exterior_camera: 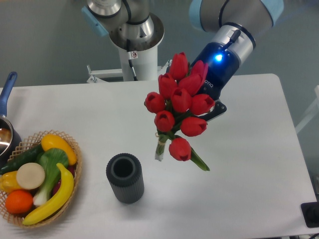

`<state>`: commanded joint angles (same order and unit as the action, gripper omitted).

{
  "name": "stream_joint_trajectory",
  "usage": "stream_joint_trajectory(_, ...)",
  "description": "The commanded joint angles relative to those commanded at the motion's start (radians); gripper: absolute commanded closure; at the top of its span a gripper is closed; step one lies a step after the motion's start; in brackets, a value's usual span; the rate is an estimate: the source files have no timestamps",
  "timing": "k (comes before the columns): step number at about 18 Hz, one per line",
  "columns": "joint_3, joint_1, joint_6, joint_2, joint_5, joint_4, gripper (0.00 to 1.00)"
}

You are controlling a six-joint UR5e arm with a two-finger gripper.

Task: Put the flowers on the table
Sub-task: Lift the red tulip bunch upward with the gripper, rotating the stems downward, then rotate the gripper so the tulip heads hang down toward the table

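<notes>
The flowers, a tied bunch of red tulips with green stems and pale stem ends, hang in the air above the white table. My gripper holds them from behind at the right. Its fingers are mostly hidden by the blooms; one dark finger shows at the right of the bunch. The stem ends point down and left, above the table surface, to the right of the vase.
A dark grey ribbed vase stands empty on the table left of the bunch. A wicker basket of toy fruit and vegetables sits at the front left. A pot with a blue handle is at the left edge.
</notes>
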<state>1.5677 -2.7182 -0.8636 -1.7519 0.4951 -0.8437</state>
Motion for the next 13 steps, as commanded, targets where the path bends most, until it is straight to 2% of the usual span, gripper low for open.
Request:
stream_joint_trajectory(7, 0.051, 0.005, -0.003, 0.071, 0.275, -0.005, 0.63)
stream_joint_trajectory(13, 0.063, 0.054, -0.020, 0.063, 0.497, -0.003, 0.63)
